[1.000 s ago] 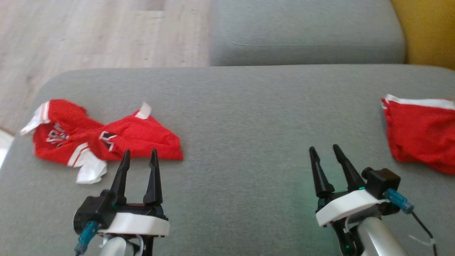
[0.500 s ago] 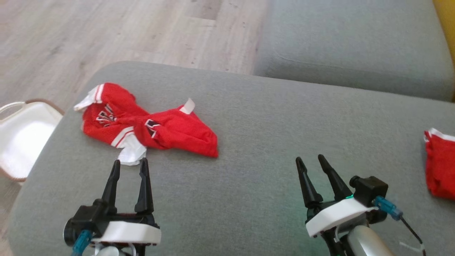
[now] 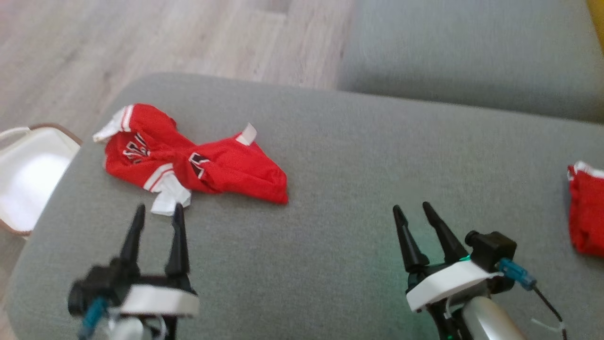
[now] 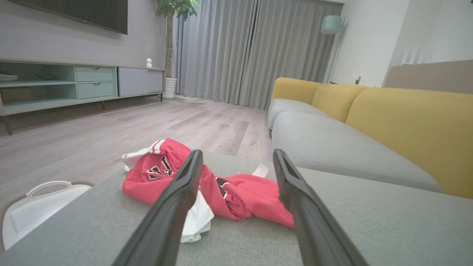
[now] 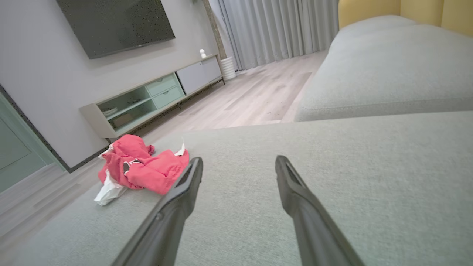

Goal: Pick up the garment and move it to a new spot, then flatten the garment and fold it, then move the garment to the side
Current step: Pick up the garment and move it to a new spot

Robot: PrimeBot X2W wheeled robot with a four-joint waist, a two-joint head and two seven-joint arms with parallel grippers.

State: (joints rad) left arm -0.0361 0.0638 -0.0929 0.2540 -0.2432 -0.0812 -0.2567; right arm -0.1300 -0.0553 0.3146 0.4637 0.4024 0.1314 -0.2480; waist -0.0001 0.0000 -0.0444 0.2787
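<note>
While the garment point(image 3: 188, 163) lies crumpled on the couch point(image 3: 339, 156) | left hand point(image 3: 159, 207) spread, empty | right hand point(image 3: 410, 206) spread, empty

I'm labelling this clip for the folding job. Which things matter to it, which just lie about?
In the job: crumpled red garment; left gripper and right gripper, both open; grey cushion under it.
Lying about: second red garment at the right edge; white basket; grey sofa seat.

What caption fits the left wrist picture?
Open left gripper points at a crumpled red jersey on the grey cushion.
</note>
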